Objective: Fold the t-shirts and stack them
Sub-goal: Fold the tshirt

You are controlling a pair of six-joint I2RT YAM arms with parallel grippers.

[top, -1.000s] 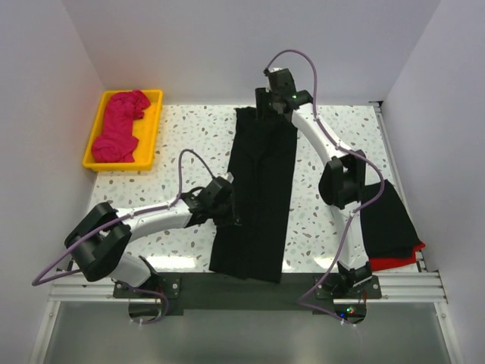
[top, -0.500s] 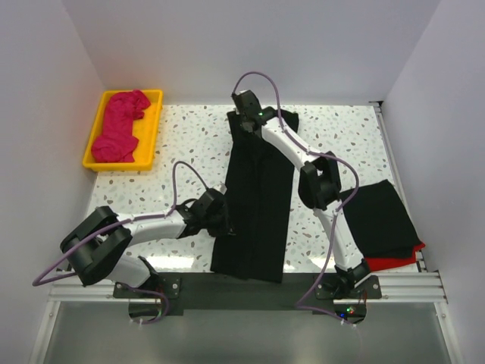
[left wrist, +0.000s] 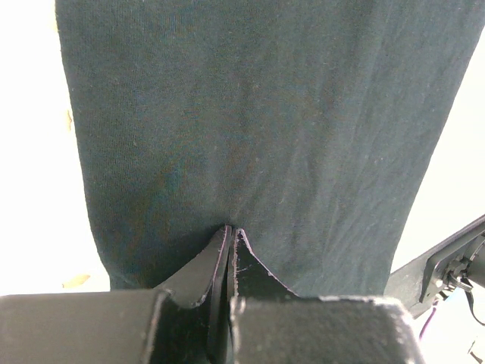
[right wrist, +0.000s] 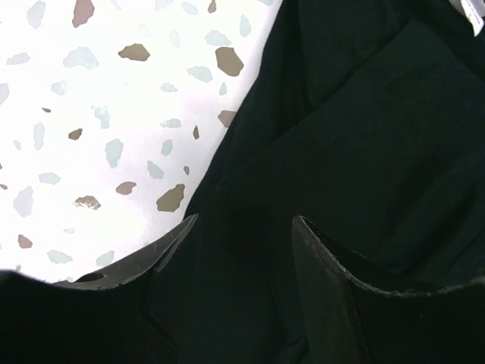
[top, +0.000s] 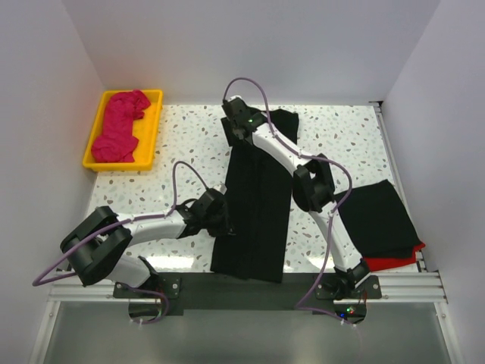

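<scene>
Terrazzo table [top: 182, 144], white walls on three sides.

- Near, left of centre: left gripper [top: 223, 220] sits at the left edge of the long black t-shirt [top: 258, 205]. In the wrist view its jaws are pressed together, tips on the cloth [left wrist: 229, 239]. Cannot tell whether a layer is pinched between them.
- The long black t-shirt lies as a narrow lengthwise strip from the near edge of the table to the far side.
- Near right: folded black t-shirt [top: 383, 216] stacked on a red t-shirt [top: 398, 262], of which only a sliver shows at the near edge.
- Far: right gripper [top: 235, 129] is over the far-left corner of the strip. Its jaws stand apart, holding nothing, with black cloth under them and bare table just beside [right wrist: 242, 227].
- Far left: magenta t-shirt [top: 120, 129], crumpled in the yellow tray [top: 117, 165], not yet folded.

Judgement: the step in hand is the cross-fold of the strip. The right gripper should close low on the corner and catch every layer, not only the top one. Lift just enough to clear the cloth, then carry the end straight toward the near hem. The left gripper should keep the strip's edge from sliding so the sides line up.
</scene>
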